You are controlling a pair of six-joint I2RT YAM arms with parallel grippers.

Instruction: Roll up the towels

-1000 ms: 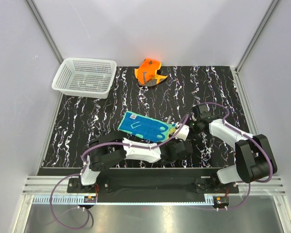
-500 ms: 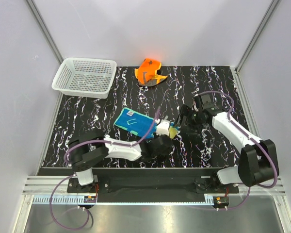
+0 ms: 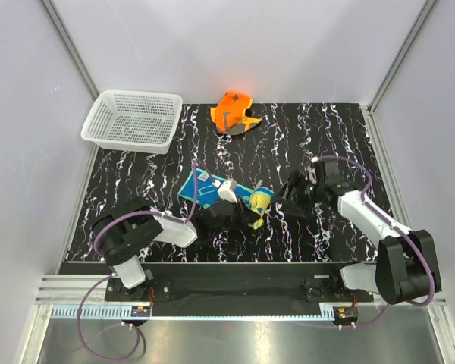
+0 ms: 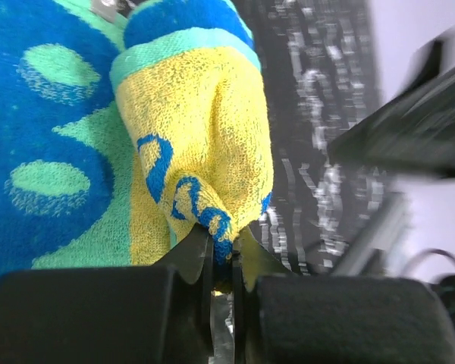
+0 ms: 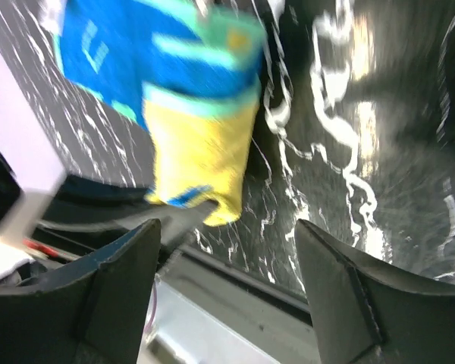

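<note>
The yellow towel [image 3: 205, 189] lies teal-blue side up at the middle of the table, its right end [image 3: 259, 200] turned over so the yellow face shows. My left gripper [image 3: 252, 215] is shut on that yellow end. In the left wrist view the jaws [image 4: 222, 241] pinch the yellow fold [image 4: 197, 114] with its blue lettering. My right gripper [image 3: 290, 199] stands open just right of the fold, holding nothing. In the right wrist view its fingers [image 5: 226, 227] are spread wide before the yellow end [image 5: 201, 144]. The orange towel [image 3: 235, 111] lies crumpled at the back edge.
A white mesh basket [image 3: 133, 121] stands at the back left corner. The black marbled table top [image 3: 326, 144] is bordered by grey walls on three sides. The arms' base rail [image 3: 235, 284] runs along the near edge.
The right gripper has opened, let go of the towel's right end and risen a little. The left gripper has drawn that end leftwards, folding it over yellow side up.
</note>
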